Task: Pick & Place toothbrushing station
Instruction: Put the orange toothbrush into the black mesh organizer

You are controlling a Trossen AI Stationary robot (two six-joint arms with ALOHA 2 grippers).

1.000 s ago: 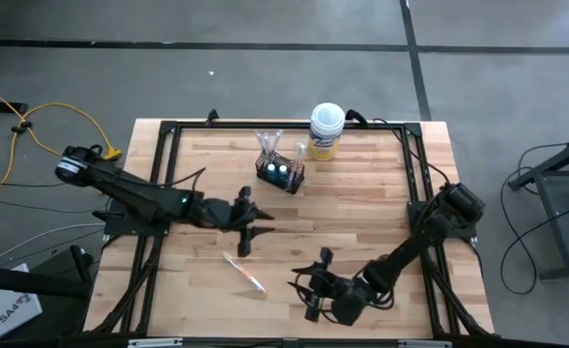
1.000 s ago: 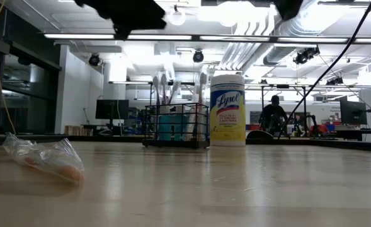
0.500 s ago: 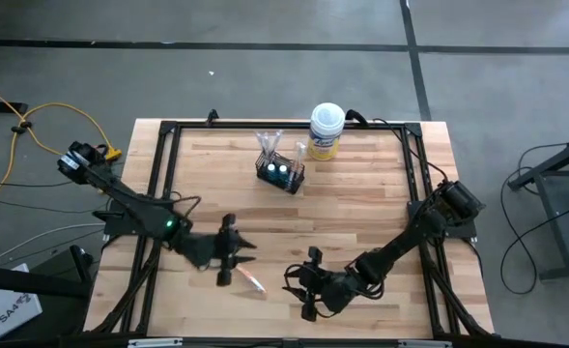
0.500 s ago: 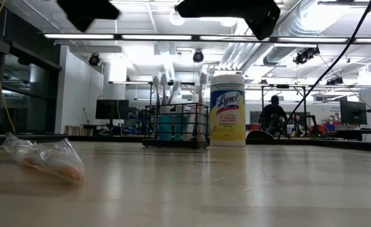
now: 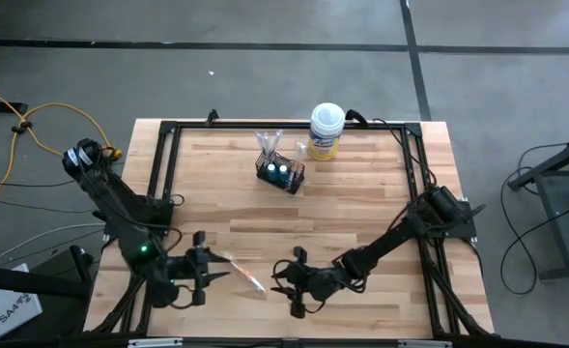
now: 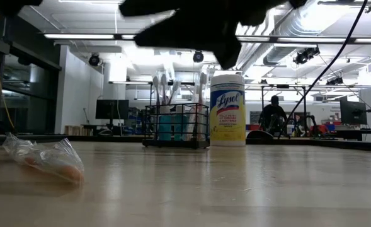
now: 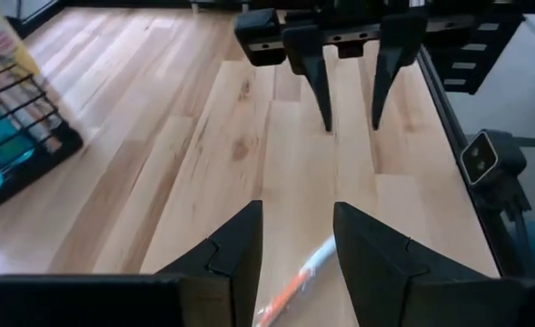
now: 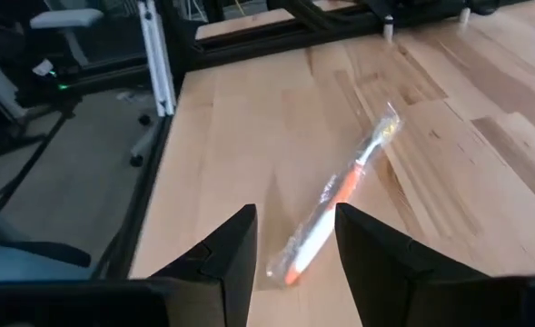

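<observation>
Grippers closing in from both sides on one wrapped toothbrush [image 5: 242, 272].
Left gripper [image 5: 210, 275] and right gripper [image 5: 282, 285], fingers spread, are risking a collision or knocking it away.

A robotics lab, plainly. Beyond the wooden table [image 6: 235, 189] run long ceiling lights [image 6: 109, 36], bare ducts [image 6: 267, 38] and monitors [image 6: 111, 108]. A person [image 6: 274, 112] sits among more benches and dangling cables [image 6: 336, 60].
</observation>
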